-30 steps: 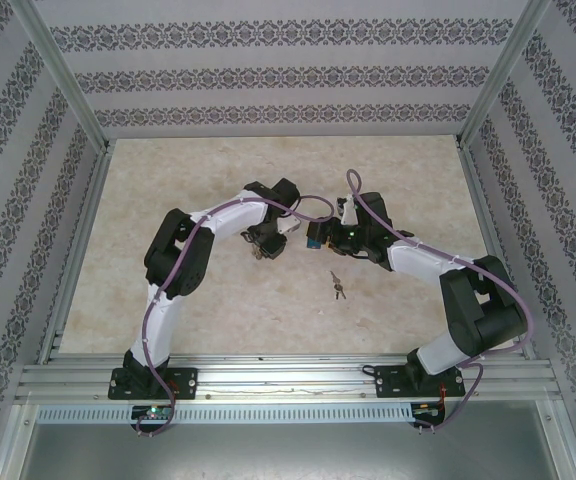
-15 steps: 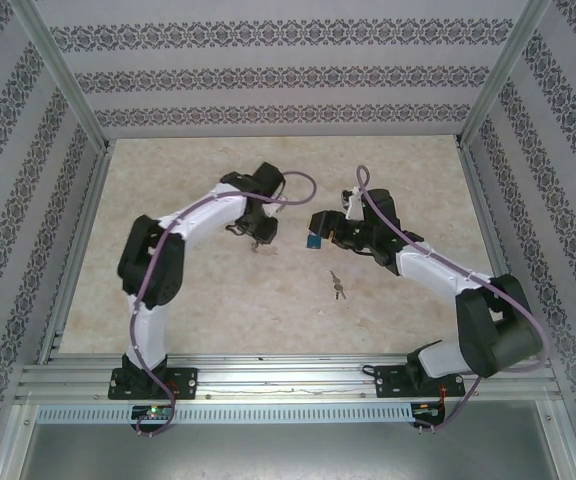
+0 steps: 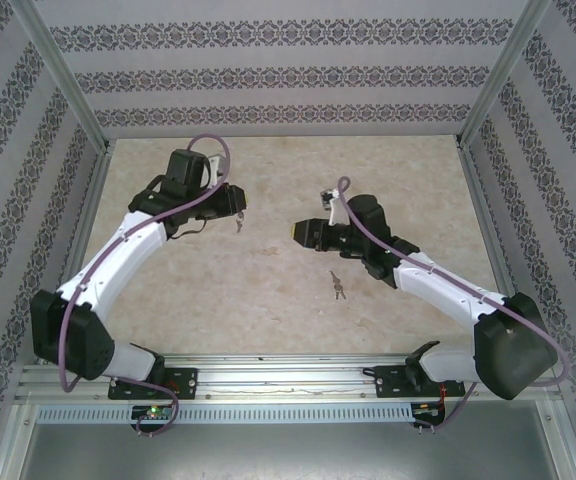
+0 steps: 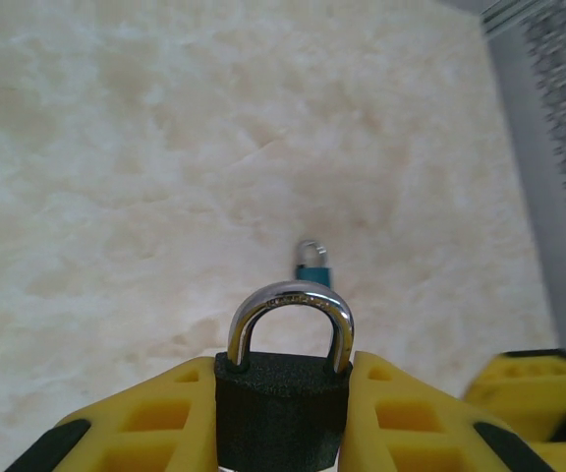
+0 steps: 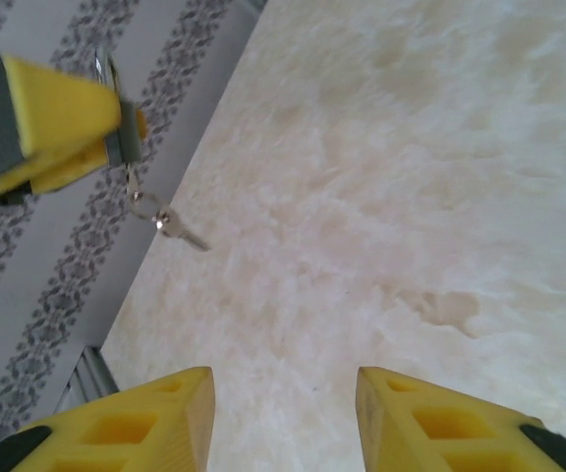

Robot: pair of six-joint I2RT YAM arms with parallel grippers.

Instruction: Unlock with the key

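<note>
Padlock (image 4: 281, 398): black body, silver shackle. Left fingers (image 4: 411, 418) flanking padlock: yellow, black outer bases. Right fingers (image 5: 145, 423): same yellow. Key (image 5: 180, 228) hanging below padlock: silver. Table (image 3: 208, 290) under padlock: cream marbling, tan blotches. Walls (image 3: 268, 75) behind padlock: pale grey, dark floral bands. Arms (image 3: 128, 245): white shells, black joints, purple cables.

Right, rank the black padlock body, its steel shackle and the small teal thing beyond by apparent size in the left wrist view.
1. The black padlock body, clamped in the left claw.
2. The steel shackle.
3. The teal thing with a metal loop; it sits farther off, so its true size is unsure.
</note>
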